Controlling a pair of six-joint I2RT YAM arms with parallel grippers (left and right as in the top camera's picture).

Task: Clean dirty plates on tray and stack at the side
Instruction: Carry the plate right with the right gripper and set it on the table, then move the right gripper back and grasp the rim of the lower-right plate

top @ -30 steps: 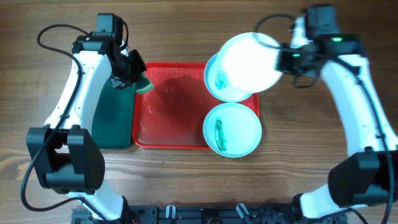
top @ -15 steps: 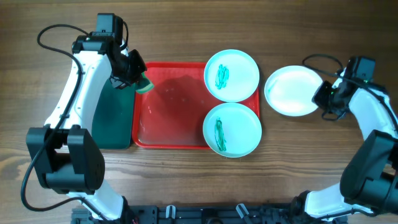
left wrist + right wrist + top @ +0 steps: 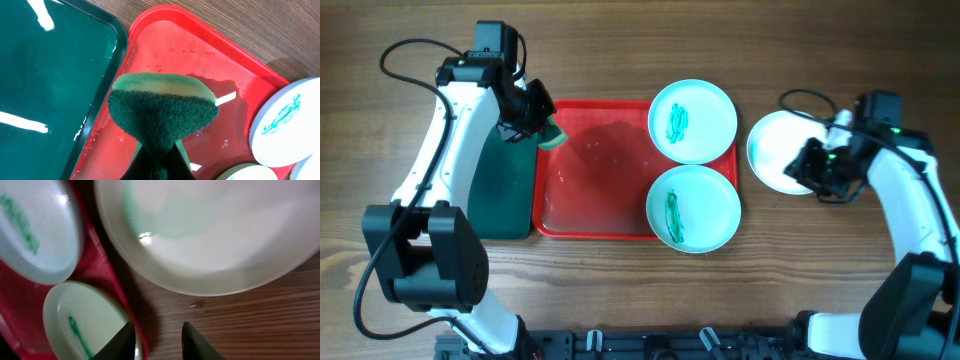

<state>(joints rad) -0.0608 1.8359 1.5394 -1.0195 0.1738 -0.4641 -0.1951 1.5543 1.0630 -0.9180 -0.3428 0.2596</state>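
The right tool (image 3: 157, 339) has its fingers parted with nothing between them; only bare counter (image 3: 620, 50) shows in the gap. Just ahead of its fingertips lies the white plate (image 3: 778, 150), flat on the counter and free of any grip. It sits beside the red tray (image 3: 590, 190) but off it. The plate looks clean apart from a faint greenish cast near one edge, which may be only a reflection. By that showing, one plate of three is dealt with and starts the stack at the side.

Past the white plate from the right tool, toward the other arm, two pale plates sit on the end of the tray nearest that tool. These are the upper aqua plate (image 3: 692, 120) and the lower aqua plate (image 3: 693, 208). Each has a dark green smear in its middle and partly overhangs the tray's rim. Whether the two touch each other I cannot tell.

The left tool (image 3: 159, 159) is clamped shut on a green sponge (image 3: 162, 107). The sponge hangs ahead of it over the wet corner of the red tray, with the dark green tray (image 3: 500, 200) just beside it on the other side. Both smeared plates are well apart from this tool, across the tray.

I judge the job about a third done. Two plates remain to be scrubbed and then set on the white one.
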